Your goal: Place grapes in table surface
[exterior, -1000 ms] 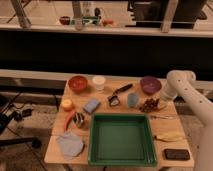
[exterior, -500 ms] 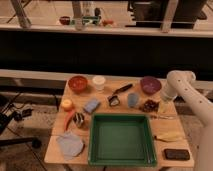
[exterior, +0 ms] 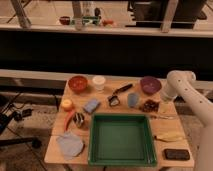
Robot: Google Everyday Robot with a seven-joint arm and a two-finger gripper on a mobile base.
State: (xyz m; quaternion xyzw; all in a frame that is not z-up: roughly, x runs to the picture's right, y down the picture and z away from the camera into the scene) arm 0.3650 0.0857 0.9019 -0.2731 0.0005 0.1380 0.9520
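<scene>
The white, rounded robot arm (exterior: pixel 181 87) is reaching in from the right edge of the light tan wooden table surface (exterior: pixel 107 86), and its gripper (exterior: pixel 161 105) is hanging low over the right side of the top, just beside the small bumpy bunch of dark red-purple grapes (exterior: pixel 149 105). Against the picture half a second back, the arm is sitting in nearly the same pose, with the gripper perhaps a touch lower; the grapes are lying where they lay before, on the wood below the round purple bowl (exterior: pixel 150 84) and right of the small blue-grey cup-like piece (exterior: pixel 132 100). Whether the claw is spread or closed, and whether it has any hold of the bunch, I cannot tell: the wrist is covering it.

Nothing else on the top is showing any shift. The large green plastic tray (exterior: pixel 122 159) is filling the front middle. Left of it, a long red chili pepper (exterior: pixel 69 120) is lying beside a crumpled grey cloth (exterior: pixel 69 144) and a small yellow-orange fruit (exterior: pixel 66 104). Along the back, a red-brown bowl (exterior: pixel 78 83) and a white cup (exterior: pixel 99 82) are standing side by side, with a black-handled kitchen tool (exterior: pixel 119 94) and a blue sponge (exterior: pixel 91 105) nearer the tray. At the right front, a pale yellow banana-like piece (exterior: pixel 170 136) and a flat black rectangular object (exterior: pixel 176 154) are resting near the edge.
</scene>
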